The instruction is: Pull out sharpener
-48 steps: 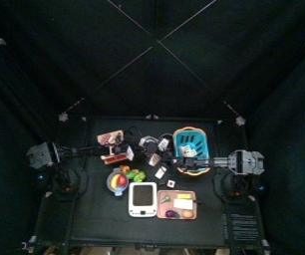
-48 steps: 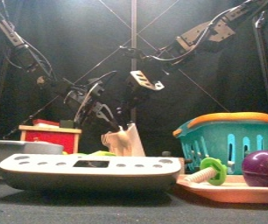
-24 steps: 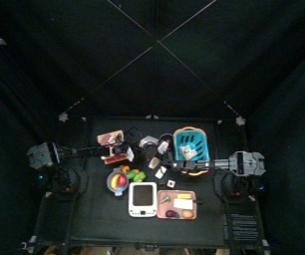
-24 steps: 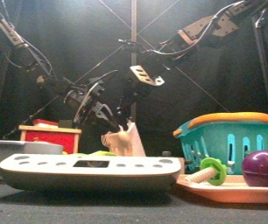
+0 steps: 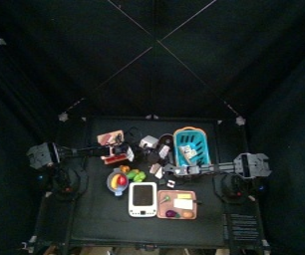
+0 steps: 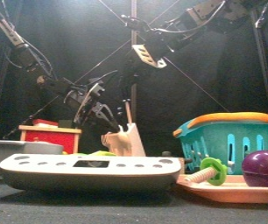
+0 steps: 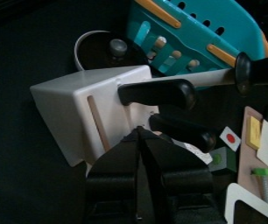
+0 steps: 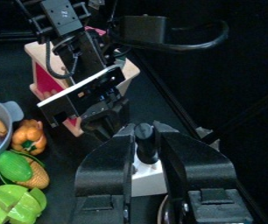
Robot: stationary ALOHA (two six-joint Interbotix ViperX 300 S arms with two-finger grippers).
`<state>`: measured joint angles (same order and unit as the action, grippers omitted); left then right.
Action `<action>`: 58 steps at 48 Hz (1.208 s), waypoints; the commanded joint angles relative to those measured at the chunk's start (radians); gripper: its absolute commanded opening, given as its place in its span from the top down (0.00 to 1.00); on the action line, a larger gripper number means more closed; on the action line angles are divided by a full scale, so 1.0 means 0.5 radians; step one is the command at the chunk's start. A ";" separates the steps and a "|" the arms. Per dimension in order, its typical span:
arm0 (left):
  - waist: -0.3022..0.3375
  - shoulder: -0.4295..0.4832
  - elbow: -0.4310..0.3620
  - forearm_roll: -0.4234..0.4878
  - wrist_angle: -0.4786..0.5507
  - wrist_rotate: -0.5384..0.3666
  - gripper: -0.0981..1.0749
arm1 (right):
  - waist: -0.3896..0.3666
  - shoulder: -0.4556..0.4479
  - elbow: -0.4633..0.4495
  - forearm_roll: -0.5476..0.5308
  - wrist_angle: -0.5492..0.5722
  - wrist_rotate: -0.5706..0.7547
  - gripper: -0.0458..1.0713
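Left gripper [image 7: 143, 164]: jaws clenched on the lower edge of the knife block [image 7: 84, 109], a smooth white plastic wedge with glossy black handles protruding beyond the jaws. Right gripper [image 6: 148, 54]: jaws grasping the sharpener [image 8: 146, 143] by its rounded black handle, directly above the block; the thin rod hangs below them. Risk, as judged: an off-axis pull may jam the rod in its slot and tip or lift the light block from the left jaws.

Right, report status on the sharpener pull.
Left gripper shut on white block. Right gripper shut on sharpener, above block. Black handles in block; nothing blocking.
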<state>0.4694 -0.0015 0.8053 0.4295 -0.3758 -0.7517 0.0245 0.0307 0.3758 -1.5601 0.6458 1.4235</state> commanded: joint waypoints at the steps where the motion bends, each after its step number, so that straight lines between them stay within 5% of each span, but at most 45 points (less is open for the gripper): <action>1: 0.012 -0.006 -0.034 -0.003 -0.003 0.003 0.54 | 0.055 -0.123 -0.074 -0.037 0.018 0.018 0.46; 35: 0.009 -0.006 -0.034 -0.003 -0.003 0.003 0.54 | 0.255 -0.178 -0.178 -0.169 0.215 0.021 0.46; 58: 0.000 -0.071 -0.021 -0.003 -0.003 0.000 0.54 | 0.264 -0.061 -0.227 -0.190 0.187 0.083 0.46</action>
<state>0.4617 -0.0215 0.7992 0.4295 -0.3804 -0.7547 0.1289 0.0184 0.3114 -1.6414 0.7486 1.4450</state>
